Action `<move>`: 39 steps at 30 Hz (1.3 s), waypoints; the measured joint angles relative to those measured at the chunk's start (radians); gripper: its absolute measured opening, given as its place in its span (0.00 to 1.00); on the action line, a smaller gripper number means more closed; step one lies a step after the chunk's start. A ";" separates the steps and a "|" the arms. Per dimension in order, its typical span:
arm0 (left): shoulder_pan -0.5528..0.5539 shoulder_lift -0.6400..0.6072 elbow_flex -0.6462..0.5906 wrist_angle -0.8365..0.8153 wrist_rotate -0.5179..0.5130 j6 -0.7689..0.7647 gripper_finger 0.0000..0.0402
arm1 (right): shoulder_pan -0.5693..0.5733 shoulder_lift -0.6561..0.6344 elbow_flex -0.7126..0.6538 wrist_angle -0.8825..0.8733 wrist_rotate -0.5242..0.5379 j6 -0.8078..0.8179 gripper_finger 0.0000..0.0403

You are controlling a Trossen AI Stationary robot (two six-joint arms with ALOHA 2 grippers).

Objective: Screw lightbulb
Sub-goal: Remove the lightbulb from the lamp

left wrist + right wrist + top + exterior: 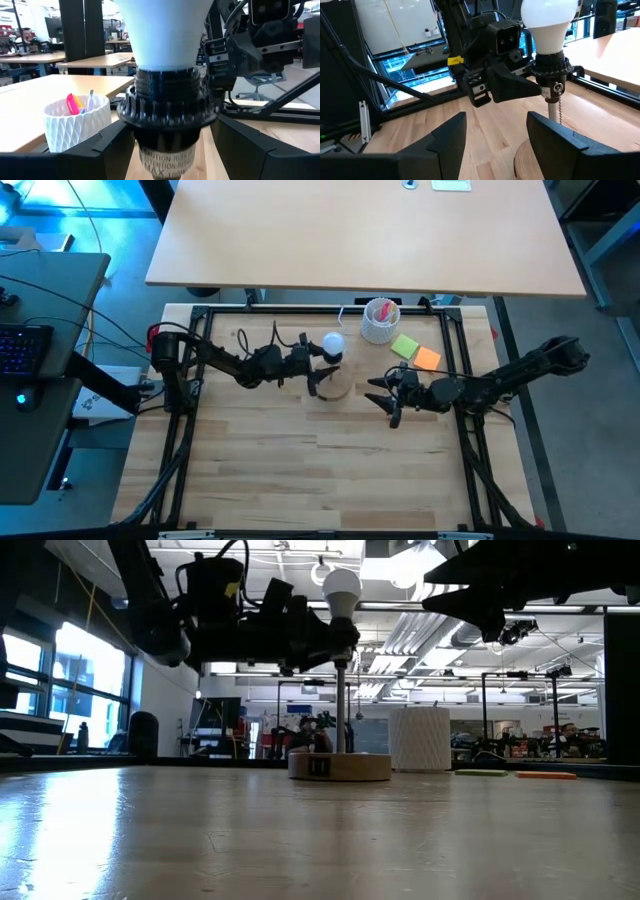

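Note:
The white lightbulb (332, 345) sits upright in a black socket (169, 107) on a thin pole (341, 700). The pole rises from a round wooden disc (340, 766) at the table's middle. The bulb also shows in the low view (341, 586) and the right wrist view (547, 20). My left gripper (322, 364) reaches in from the table's left, open, with a finger on either side of the socket just under the bulb. My right gripper (386, 396) is open and empty, a little to the disc's right, pointing at the lamp. My left gripper's fingers (107, 150) stand level on either side of the socket's lower part (167, 157), coming from the table's left. Thin slivers of table show between fingers and socket. I cannot tell whether they touch it.
A white perforated cup (380, 320) with pink contents stands behind the lamp toward the far right. A green note (405, 345) and an orange note (427, 359) lie beside it. A pull chain (559, 107) hangs from the socket. The near half of the table shows bare wood.

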State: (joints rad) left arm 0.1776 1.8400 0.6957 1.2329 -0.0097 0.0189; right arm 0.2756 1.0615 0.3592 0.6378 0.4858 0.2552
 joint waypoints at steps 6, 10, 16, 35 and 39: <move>0.000 0.000 0.000 -0.015 -0.004 0.000 0.56 | 0.000 0.000 0.000 0.001 0.000 -0.006 0.51; 0.000 0.000 0.000 -0.015 -0.006 -0.007 0.43 | 0.000 0.000 0.000 0.001 0.000 -0.027 0.51; -0.005 0.000 0.000 -0.016 -0.026 -0.010 0.39 | 0.000 0.000 0.000 -0.001 0.001 -0.031 0.51; -0.009 -0.027 0.000 -0.045 -0.127 0.081 0.39 | -0.001 0.000 0.000 -0.067 0.163 -0.001 0.51; -0.009 -0.029 0.000 -0.054 -0.127 0.099 0.39 | -0.010 0.000 0.000 -0.118 0.234 0.029 0.51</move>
State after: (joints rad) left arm 0.1684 1.8111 0.6956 1.1784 -0.1371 0.1182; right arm 0.2654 1.0611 0.3592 0.5198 0.7195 0.2837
